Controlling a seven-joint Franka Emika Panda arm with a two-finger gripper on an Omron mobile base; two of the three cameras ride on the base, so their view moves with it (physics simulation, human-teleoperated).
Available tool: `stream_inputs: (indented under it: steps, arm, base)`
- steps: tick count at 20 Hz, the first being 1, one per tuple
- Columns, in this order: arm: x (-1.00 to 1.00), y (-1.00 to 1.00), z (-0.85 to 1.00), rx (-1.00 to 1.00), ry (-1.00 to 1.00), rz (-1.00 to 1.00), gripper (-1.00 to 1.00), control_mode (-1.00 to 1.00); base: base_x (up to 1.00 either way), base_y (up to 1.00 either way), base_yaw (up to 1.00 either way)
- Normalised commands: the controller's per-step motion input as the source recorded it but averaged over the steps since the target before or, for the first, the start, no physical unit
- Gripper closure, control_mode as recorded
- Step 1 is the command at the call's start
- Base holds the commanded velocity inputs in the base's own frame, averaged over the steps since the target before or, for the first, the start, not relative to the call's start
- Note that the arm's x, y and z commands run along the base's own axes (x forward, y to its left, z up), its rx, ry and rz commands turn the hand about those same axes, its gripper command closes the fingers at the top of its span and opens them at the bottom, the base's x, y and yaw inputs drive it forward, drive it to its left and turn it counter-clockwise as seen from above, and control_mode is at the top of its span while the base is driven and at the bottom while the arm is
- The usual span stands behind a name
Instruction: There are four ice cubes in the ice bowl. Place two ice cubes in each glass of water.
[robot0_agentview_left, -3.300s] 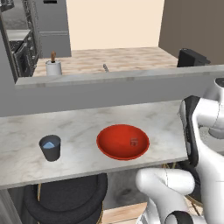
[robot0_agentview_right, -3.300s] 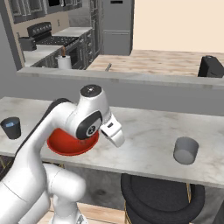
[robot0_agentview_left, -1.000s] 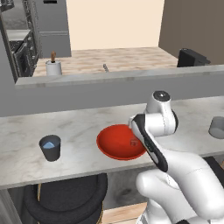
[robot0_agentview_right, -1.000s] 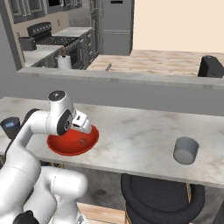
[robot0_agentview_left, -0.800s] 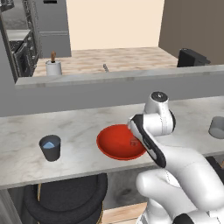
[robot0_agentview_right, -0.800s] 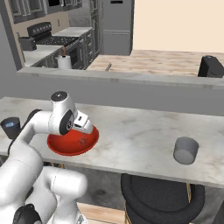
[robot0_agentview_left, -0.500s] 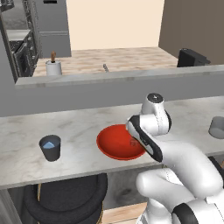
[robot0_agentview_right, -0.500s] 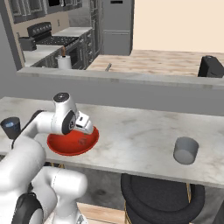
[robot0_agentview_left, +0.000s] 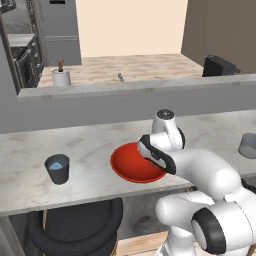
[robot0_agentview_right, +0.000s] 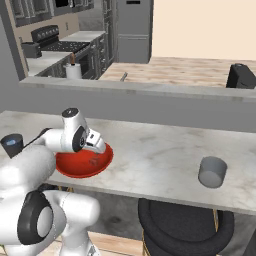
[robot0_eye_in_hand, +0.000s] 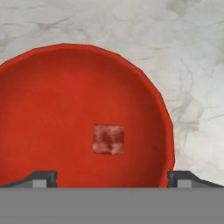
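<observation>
Arm has swung left and lowered over the ice bowl.
Jaws spread wide, holding nothing; one ice cube (square-on, no long axis) lies inside.

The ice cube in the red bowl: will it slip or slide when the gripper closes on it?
Probably slippery: the ice cube is small and smooth. It may slide, since the ice bowl looks glossy and curved. It is likely light.

You're looking at a glossy, smooth red ice bowl holding a translucent, cloudy ice cube. The counter under it reads as pale veined marble with a soft sheen. The lighter grey glass looks matt and the arm like smooth white plastic.
</observation>
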Motion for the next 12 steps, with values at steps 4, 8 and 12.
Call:
stream_inputs:
  steps: [4, 8, 12]
  arm:
    - [0.22, 0.0, -0.21, 0.0, 0.04, 0.0, -1.0, -1.0]
    - [0.04, 0.0, -0.23, 0.0, 0.03, 0.0, -1.0, -1.0]
    - [0.0, 0.0, -0.25, 0.0, 0.01, 0.0, -1.0, -1.0]
  base:
    - [0.0, 0.0, 0.0]
    - [0.0, 0.0, 0.0]
    - [0.0, 0.0, 0.0]
